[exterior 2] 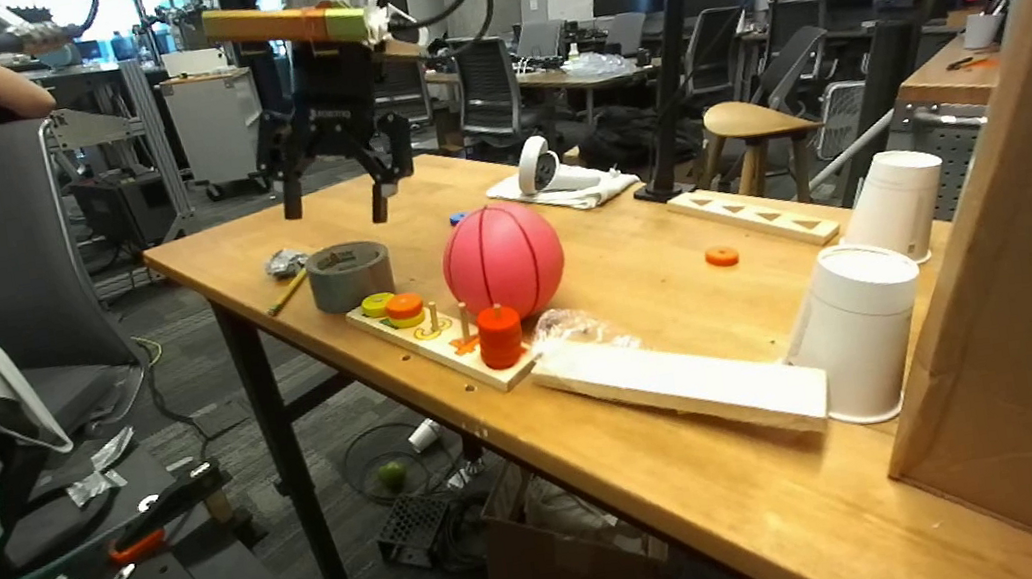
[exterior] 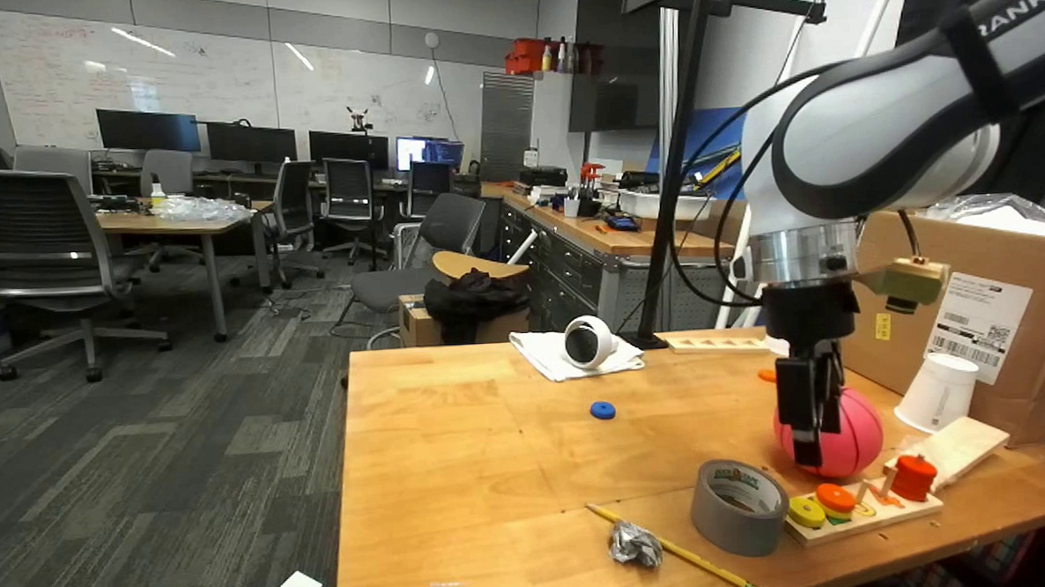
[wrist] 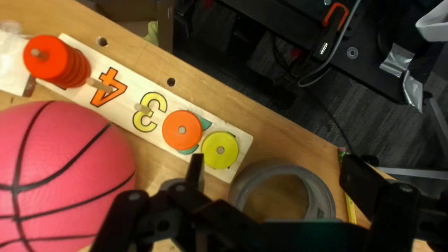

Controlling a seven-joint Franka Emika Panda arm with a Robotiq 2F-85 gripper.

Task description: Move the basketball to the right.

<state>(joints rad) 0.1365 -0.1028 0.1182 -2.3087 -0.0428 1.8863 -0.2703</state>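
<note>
Basketball (exterior 2: pixel 503 261), one, pink, on the counter (exterior 2: pixel 637 252) just beside the number board (wrist: pixel 127 105); my remote gripper (exterior 2: pixel 337 216), empty, spread wide; risks, by my judgement: lowering here may catch the tape roll (exterior 2: pixel 351 282), while a misaligned sideways approach may set the basketball rolling against the number board.
</note>
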